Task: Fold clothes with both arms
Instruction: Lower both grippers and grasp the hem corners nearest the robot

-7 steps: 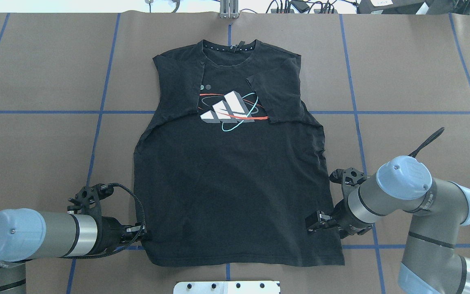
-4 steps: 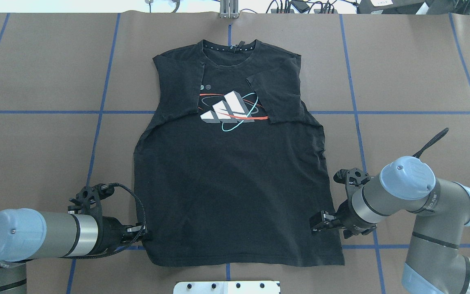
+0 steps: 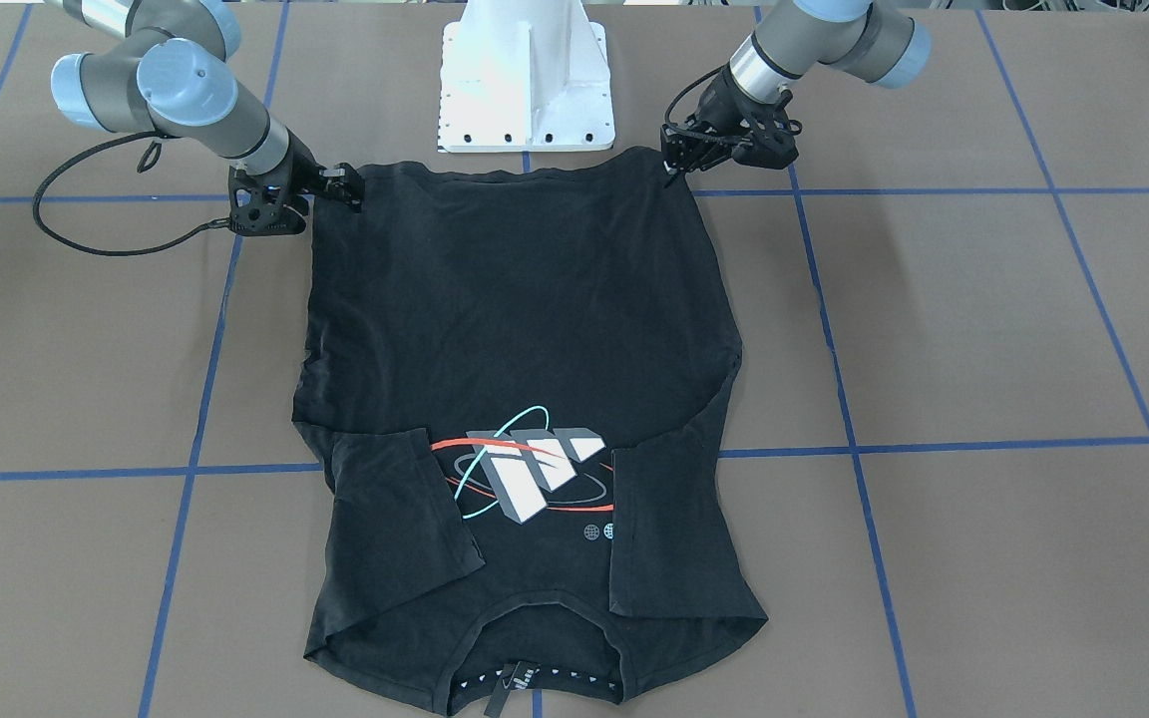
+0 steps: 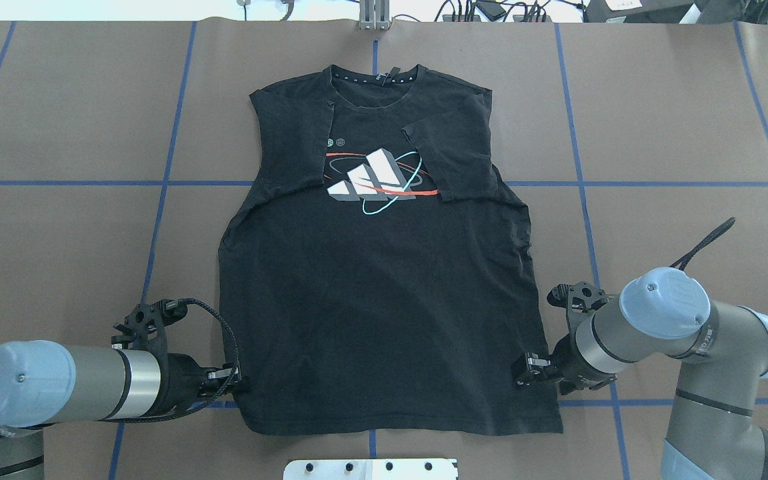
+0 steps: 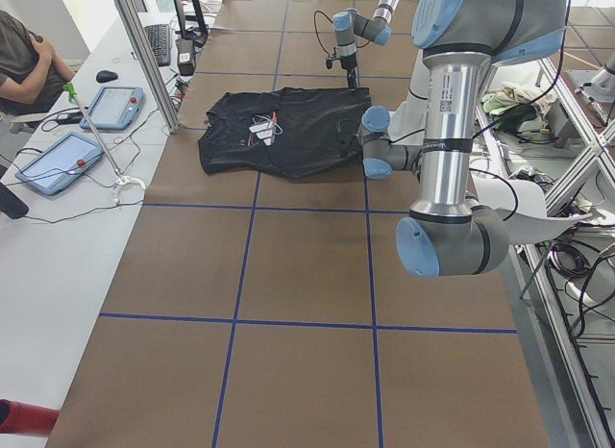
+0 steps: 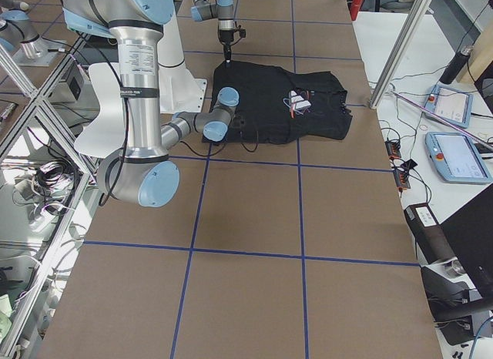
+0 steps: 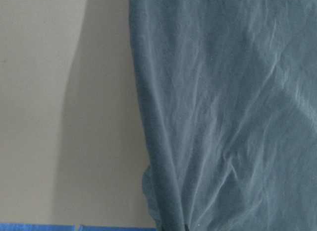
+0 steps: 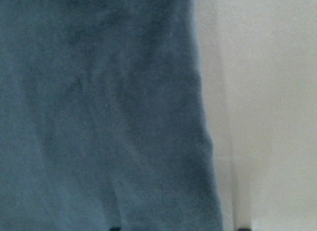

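item: black short-sleeved T-shirt [image 4: 384, 300] flat on brown tabletop [image 4: 57, 253], sleeves folded in
left claw [image 4: 229, 385]: clenched on side edge near hem (wrist view: fabric bunched)
right claw [image 4: 523, 372]: released, tips straddle opposite edge; wrist, front and top views show it

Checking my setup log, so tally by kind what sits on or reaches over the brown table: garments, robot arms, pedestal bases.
black T-shirt: 1
robot arms: 2 (left arm, right arm)
white pedestal base: 1
Total: 4
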Controlling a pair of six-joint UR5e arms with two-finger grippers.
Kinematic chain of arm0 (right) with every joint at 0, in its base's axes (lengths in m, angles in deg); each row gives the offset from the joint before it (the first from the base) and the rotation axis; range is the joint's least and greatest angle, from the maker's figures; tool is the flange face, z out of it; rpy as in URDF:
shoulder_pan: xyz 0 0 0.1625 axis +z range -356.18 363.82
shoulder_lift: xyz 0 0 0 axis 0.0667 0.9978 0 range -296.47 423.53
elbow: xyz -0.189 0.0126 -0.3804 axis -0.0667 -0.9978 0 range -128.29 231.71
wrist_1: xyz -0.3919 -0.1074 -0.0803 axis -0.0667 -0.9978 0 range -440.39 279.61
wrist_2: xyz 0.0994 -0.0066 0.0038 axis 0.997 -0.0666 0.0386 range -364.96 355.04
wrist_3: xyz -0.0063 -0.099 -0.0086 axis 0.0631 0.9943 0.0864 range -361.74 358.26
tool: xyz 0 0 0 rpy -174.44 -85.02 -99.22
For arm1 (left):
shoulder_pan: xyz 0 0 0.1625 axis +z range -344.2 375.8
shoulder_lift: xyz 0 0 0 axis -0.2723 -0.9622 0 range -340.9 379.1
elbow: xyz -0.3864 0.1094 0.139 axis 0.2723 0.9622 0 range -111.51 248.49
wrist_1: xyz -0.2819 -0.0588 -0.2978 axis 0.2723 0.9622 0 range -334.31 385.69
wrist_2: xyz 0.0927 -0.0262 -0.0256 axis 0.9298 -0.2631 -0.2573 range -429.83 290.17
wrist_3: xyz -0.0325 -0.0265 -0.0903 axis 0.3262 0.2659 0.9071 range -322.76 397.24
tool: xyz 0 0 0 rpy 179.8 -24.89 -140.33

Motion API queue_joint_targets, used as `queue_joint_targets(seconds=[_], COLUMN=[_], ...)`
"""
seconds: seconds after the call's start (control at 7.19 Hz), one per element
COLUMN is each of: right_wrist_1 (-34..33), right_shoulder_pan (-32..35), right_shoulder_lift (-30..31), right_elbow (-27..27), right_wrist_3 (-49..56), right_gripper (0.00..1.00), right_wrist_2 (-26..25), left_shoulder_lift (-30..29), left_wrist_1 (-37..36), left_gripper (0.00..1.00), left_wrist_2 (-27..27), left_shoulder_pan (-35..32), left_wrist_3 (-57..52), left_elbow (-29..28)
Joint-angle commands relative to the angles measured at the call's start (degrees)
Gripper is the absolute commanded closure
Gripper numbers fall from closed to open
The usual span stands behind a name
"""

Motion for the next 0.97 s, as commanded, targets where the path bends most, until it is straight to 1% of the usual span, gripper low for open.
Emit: queue_joint_targets(seconds=[0.0, 0.14, 0.28, 0.42, 0.83], right_wrist_1=[0.0, 0.1, 0.1, 0.2, 0.3], right_shoulder_pan=[-0.3, 0.0, 0.0, 0.0, 1.0], right_shoulder_lift=[-0.1, 0.0, 0.1, 0.1, 0.1], right_elbow=[0.3, 0.6, 0.6, 0.7, 1.5], right_wrist_3=[0.0, 0.0, 0.0, 0.2, 0.6], right_gripper=[0.55, 0.69, 0.89, 1.00, 1.00], right_wrist_2=[0.0, 0.1, -0.3, -0.3, 0.5], left_shoulder_lift=[0.0, 0.0, 0.0, 0.0, 0.1], left_wrist_1=[-0.1, -0.1, -0.1, -0.1, -0.1], left_gripper=[1.00, 1.00, 1.00, 1.00, 1.00], left_wrist_2=[0.0, 0.0, 0.0, 0.0, 0.0], left_shoulder_pan=[0.0, 0.0, 0.0, 0.0, 0.0], left_wrist_3=[0.0, 0.0, 0.0, 0.0, 0.0], left_elbow=[0.0, 0.1, 0.1, 0.0, 0.0])
